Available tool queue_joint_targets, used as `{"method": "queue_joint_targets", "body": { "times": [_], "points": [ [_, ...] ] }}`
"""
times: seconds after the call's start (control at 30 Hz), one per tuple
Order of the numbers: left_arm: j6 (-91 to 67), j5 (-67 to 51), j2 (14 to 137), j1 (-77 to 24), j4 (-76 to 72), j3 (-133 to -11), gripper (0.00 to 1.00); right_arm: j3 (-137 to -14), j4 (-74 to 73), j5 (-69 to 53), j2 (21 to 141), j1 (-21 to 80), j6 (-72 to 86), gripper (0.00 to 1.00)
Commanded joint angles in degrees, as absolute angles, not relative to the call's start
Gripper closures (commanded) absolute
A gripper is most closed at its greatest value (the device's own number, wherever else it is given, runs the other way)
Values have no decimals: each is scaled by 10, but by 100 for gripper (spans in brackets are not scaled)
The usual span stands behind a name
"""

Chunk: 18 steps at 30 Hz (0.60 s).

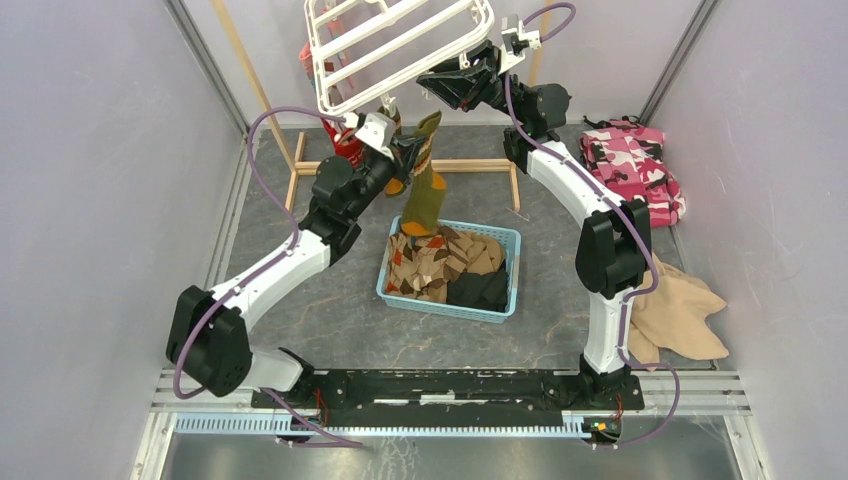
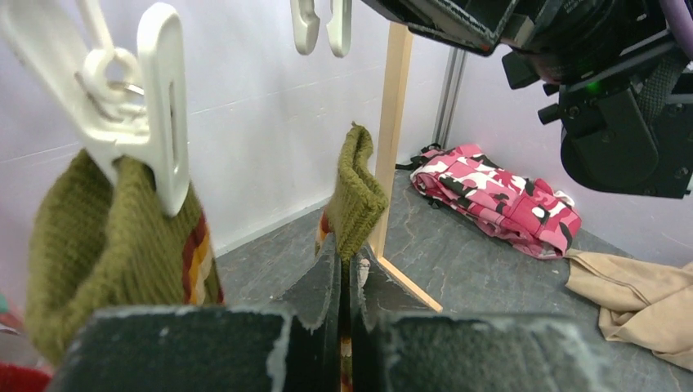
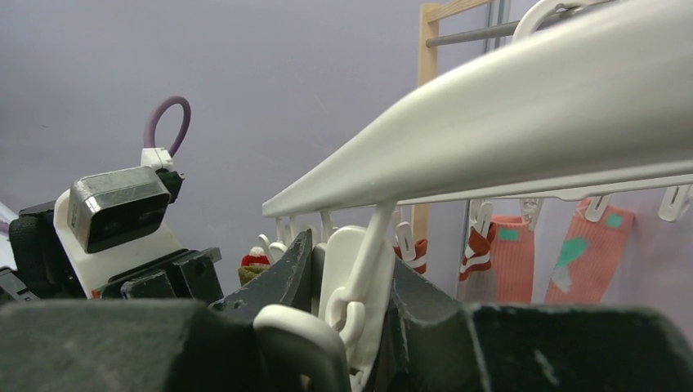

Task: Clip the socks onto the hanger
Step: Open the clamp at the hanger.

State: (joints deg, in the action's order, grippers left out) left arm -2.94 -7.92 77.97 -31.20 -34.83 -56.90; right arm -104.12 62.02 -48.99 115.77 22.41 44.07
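Olive sock [image 2: 357, 192] clamped in shut left gripper [image 2: 347, 265], just under hanger's [image 3: 531, 131] near rim. Right gripper [image 3: 353, 269] squeezed on 1 white clip [image 3: 345, 245] there. Lift cuff straight into clip's mouth, seat deep, then ease right jaws off before loosening left.

The left gripper [image 1: 411, 150] holds an olive sock [image 1: 424, 195] by its top, dangling over the light blue basket [image 1: 512, 262] of clothes [image 1: 435, 262] mid-bench. The right gripper [image 1: 437, 84] meets the white hanger [image 1: 400, 48] at its rim, above the far edge.
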Motion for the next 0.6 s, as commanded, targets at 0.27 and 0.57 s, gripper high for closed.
{"method": "queue_joint_targets", "body": {
  "times": [0.27,0.57],
  "points": [
    [-97,-72,824,-298,-363,-658,98,-1042,628,-494,1129,227,443,90],
    [-123,-82,845,-292,-367,-681,98,-1043,626,-495,1129,226,441,90]
  ]
}}
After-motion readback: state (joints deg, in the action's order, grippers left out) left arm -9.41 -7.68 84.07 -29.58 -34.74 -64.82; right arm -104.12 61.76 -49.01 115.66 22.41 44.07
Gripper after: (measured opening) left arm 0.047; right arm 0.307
